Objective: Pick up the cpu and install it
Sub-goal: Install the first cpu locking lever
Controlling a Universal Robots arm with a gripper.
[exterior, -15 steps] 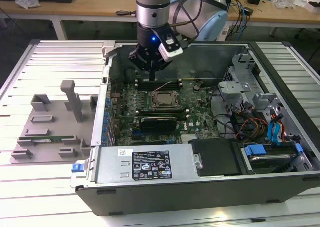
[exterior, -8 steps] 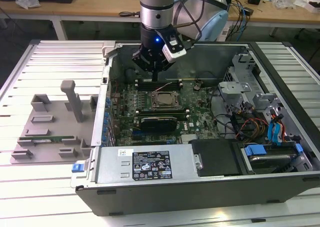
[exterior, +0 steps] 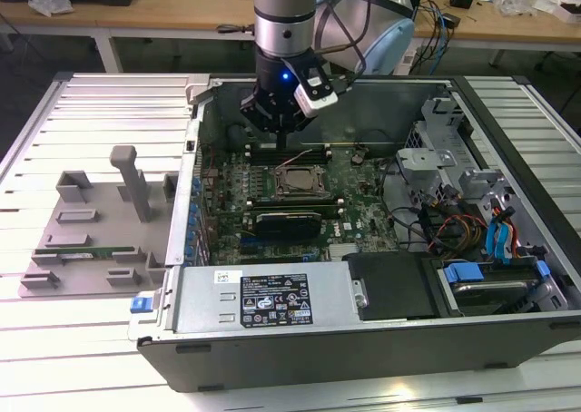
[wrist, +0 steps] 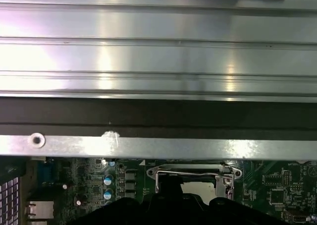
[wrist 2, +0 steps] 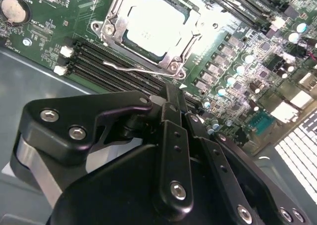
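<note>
The cpu (wrist 2: 154, 23) is a silvery square chip lying flat in the motherboard socket, with the metal socket frame (wrist 2: 110, 30) around it. In the exterior view the cpu (exterior: 298, 181) sits mid-board inside the open computer case. My gripper (exterior: 282, 140) hangs just behind the socket, over the memory slots, a little above the board. In the second wrist view the black fingers (wrist 2: 171, 103) meet with nothing between them, so the gripper (wrist 2: 173, 92) is shut and empty. A thin wire lever (wrist 2: 133, 68) lies along the socket's side nearest the gripper. The first wrist view shows the socket (wrist: 190, 174) beyond the gripper's dark body.
The case (exterior: 272, 339) lies open on a slatted white table. Drive bays and coloured cables (exterior: 472, 230) fill the exterior view's right side. A grey fixture (exterior: 100, 221) with a green memory stick (exterior: 77, 242) stands left of the case. The case wall (wrist: 148, 145) rises close behind the socket.
</note>
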